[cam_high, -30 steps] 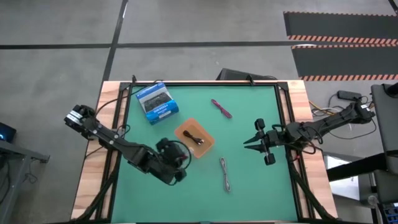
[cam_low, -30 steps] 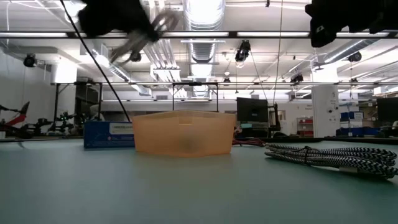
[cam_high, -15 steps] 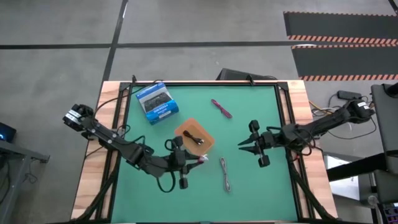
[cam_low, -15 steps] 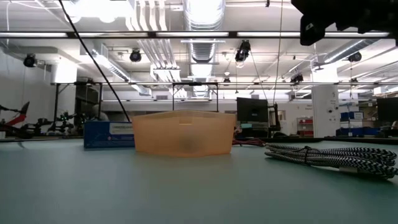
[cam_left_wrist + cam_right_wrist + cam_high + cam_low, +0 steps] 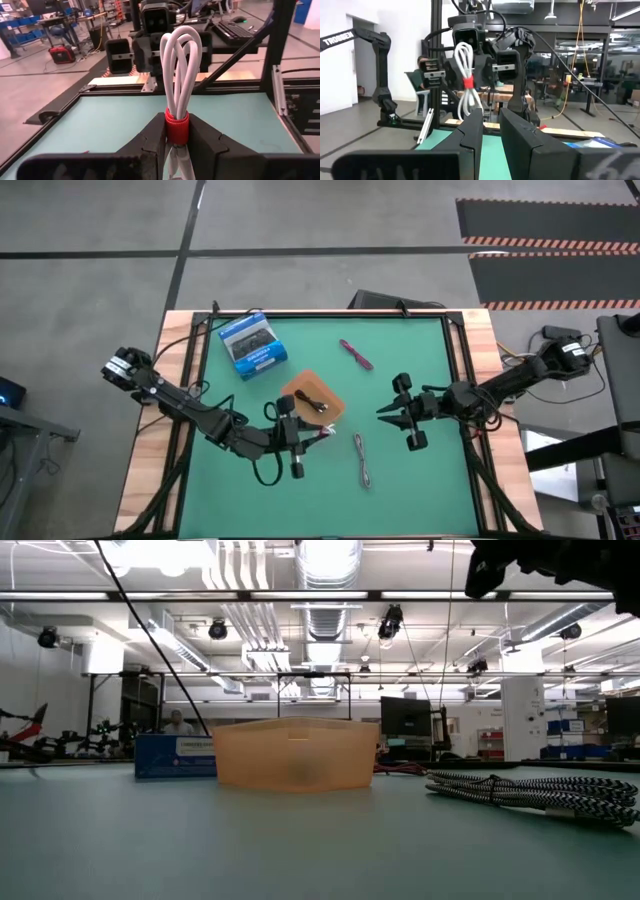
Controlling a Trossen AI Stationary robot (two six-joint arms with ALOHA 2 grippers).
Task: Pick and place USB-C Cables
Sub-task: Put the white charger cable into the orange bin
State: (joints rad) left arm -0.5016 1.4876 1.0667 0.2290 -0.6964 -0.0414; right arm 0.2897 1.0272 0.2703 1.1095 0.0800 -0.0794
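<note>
White looped cable (image 5: 178, 75) (red band) clamped by left gripper (image 5: 177, 137).

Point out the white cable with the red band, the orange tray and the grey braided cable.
white cable (image 5: 180, 70): left wrist view, on its looped strands above the red band.
orange tray (image 5: 290, 755): low view, on its near side wall.
grey braided cable (image 5: 361, 456): high view, on the middle of the bundle lying on the mat.
</note>
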